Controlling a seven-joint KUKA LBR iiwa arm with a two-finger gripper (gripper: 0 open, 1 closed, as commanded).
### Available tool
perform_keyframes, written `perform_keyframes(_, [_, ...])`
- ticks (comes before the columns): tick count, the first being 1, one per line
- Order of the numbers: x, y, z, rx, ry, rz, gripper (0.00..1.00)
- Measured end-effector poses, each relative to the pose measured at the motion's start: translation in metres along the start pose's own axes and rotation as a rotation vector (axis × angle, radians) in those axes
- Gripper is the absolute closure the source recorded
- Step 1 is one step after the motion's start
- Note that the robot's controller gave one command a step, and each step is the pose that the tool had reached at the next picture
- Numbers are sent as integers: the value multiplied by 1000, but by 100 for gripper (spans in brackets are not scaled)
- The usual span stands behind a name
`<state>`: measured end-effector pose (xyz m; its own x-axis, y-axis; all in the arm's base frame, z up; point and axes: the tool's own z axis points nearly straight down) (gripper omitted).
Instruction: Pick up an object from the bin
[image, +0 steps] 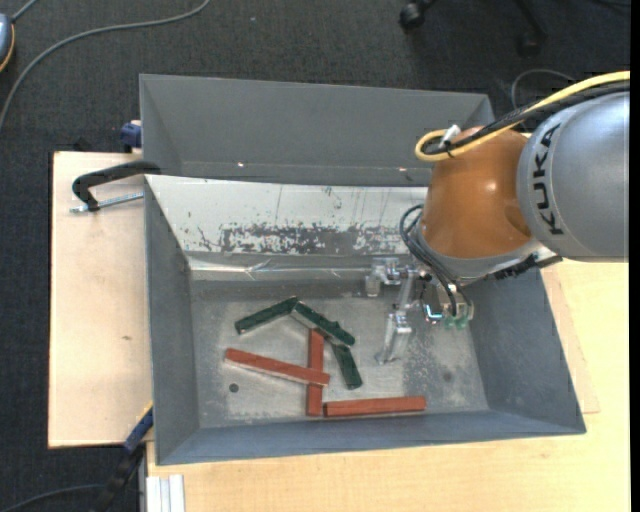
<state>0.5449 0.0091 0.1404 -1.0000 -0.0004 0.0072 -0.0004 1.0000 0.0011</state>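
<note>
1. The gripper (392, 348) hangs low in the right half of the grey metal bin (168, 330), over bare, speckled floor. I cannot tell whether it is spread or closed.
2. Nearest on its left lies a short dark green bar (347, 367), slanting near to far, close to the gripper but apart from it.
3. Nearer than the gripper, a flat red bar (375, 406) lies left to right along the foot of the near wall. Its right end reaches about level with the gripper.
4. Further left, a second red bar (316, 398) runs near to far. A long red bar (272, 365) slants in from the left and meets it about halfway along.
5. Two more dark green bars (266, 315) (322, 323) lie farther back, their ends meeting in a shallow peak.
6. All six bars are slim, straight and matt, with square ends.
7. The bin's far wall (290, 238) is scuffed and scratched bare in a band.
8. A glossy orange cover (470, 205) on the wrist stands above the gripper, with a yellow cable (500, 118) looping over it.
</note>
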Motion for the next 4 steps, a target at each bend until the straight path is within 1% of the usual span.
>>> perform_keyframes(1, [-42,82,69,-2,-10,-152,0])
perform_keyframes(2, [-36,147,69,-3,-14,-248,0])
perform_keyframes(3, [-37,143,69,-1,-14,-242,100])
perform_keyframes(4, [-32,142,-111,-1,-23,-229,100])
